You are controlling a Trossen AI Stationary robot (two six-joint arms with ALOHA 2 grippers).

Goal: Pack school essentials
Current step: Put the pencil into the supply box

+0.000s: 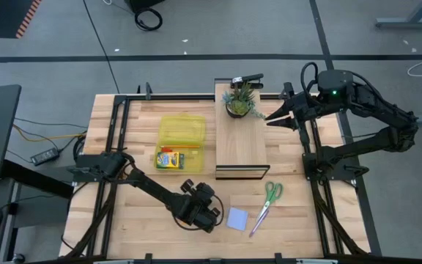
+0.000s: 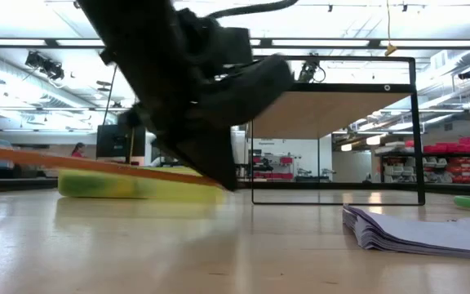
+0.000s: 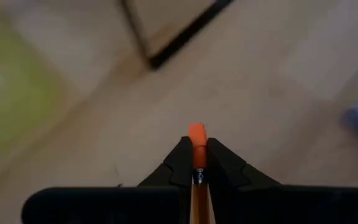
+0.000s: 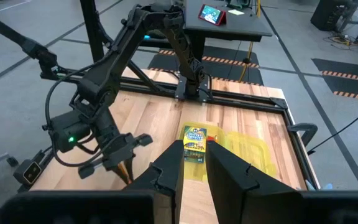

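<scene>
**A:** What did your left gripper (image 3: 197, 163) have at that moment?

**B:** Its fingers (image 3: 178, 163) were clamped on an orange pencil (image 3: 197, 144). The wrist camera showed you only the eraser end poking out between them; the rest was cut off. From table height the pencil ran out to the side as a long blurred stick, one end under the gripper and the other out of frame. From above, the gripper (image 1: 205, 213) hid the pencil completely, down at the front of the table (image 1: 145, 220) beside the blue sticky-note pad (image 1: 237, 218).

**A:** And the other things?

**B:** The scissors (image 1: 267, 204) lay just past the pad. The crayon box (image 1: 170, 158) sat against the yellow case (image 1: 181, 133), though you couldn't tell whether it was inside or on top. A second pencil was visible in the yellow case.

**A:** The right arm?

**B:** Your right gripper (image 1: 275, 115) hung beside the potted plant (image 1: 239, 100) on the wooden stand (image 1: 240, 143), fingers (image 4: 169, 171) slightly parted, holding nothing.
</scene>
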